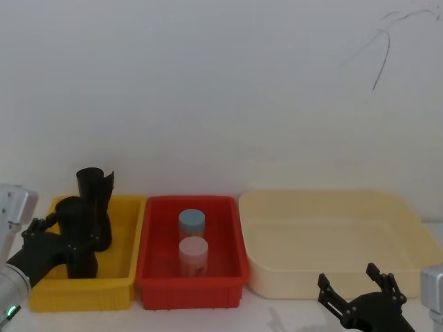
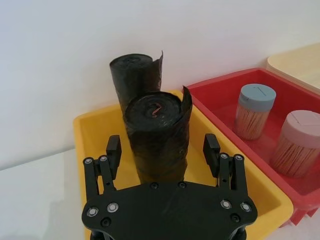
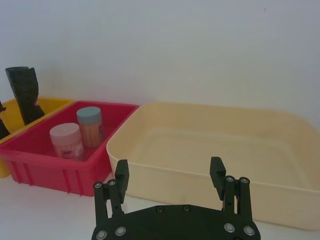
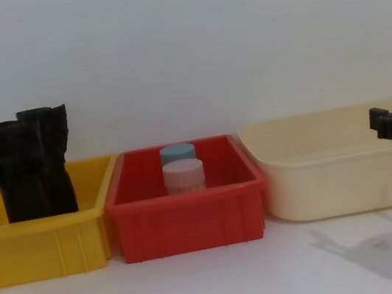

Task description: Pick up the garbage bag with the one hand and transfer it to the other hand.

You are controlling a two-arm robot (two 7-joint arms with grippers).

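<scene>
Tabletop row of three containers against a white wall: a yellow plastic bin at the lower left of the head view, a red plastic bin in the middle, and a wide cream tray at the right. The garbage bag, a matte black rolled plastic column, stands upright in the yellow bin. Just behind it stands a second black roll with a flared, ragged top.

The left gripper, black and two-fingered, sits at the lower left of the head view. Its fingers are spread wide on either side of the garbage bag and grip nothing; a gap shows on each side. The right gripper hangs at the lower right, in front of the cream tray, also wide apart and empty.

The step in hand looks like the grasp. Doing it well likely means closing squarely on the roll's middle, firmly enough that the soft plastic does not slip. A straight lift should then clear the rear roll and the bin wall.

The bag's base is hidden behind the gripper's palm in the left wrist view. In the chest view both rolls overlap into one dark mass, and each gripper is cut by the frame edge.
</scene>
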